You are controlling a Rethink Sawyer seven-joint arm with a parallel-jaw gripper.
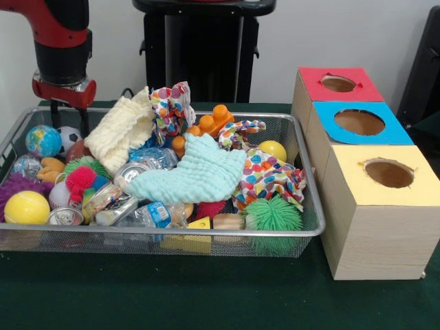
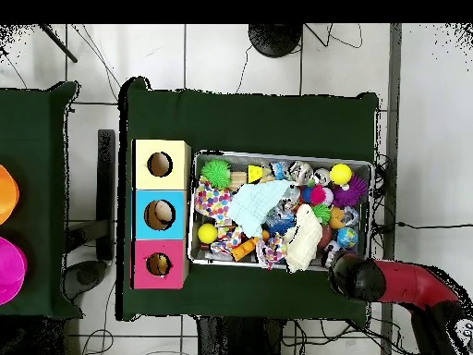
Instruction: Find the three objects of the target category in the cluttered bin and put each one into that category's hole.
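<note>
Front cam sits low and close across the table [image 1: 206, 302], facing the robot. Overhead cam hangs high, looking straight down, robot arm at the lower right. Both catch the mesh bin [image 1: 313, 230] [image 2: 283, 156] and the three wooden boxes [image 1: 378, 220] [image 2: 161, 214].

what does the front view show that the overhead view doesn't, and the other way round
Only the front view shows the wooden side walls of the three boxes and the crushed cans low in the wire mesh bin, with the gripper hanging over the bin's end farthest from the boxes.

Only the overhead view shows something lying inside the blue box's hole, the tiled floor, and orange and pink round things on a second table.

Both show the bin of clutter, the pale blue cloth on top, the green spiky ball and the red, blue and yellow box tops.
</note>
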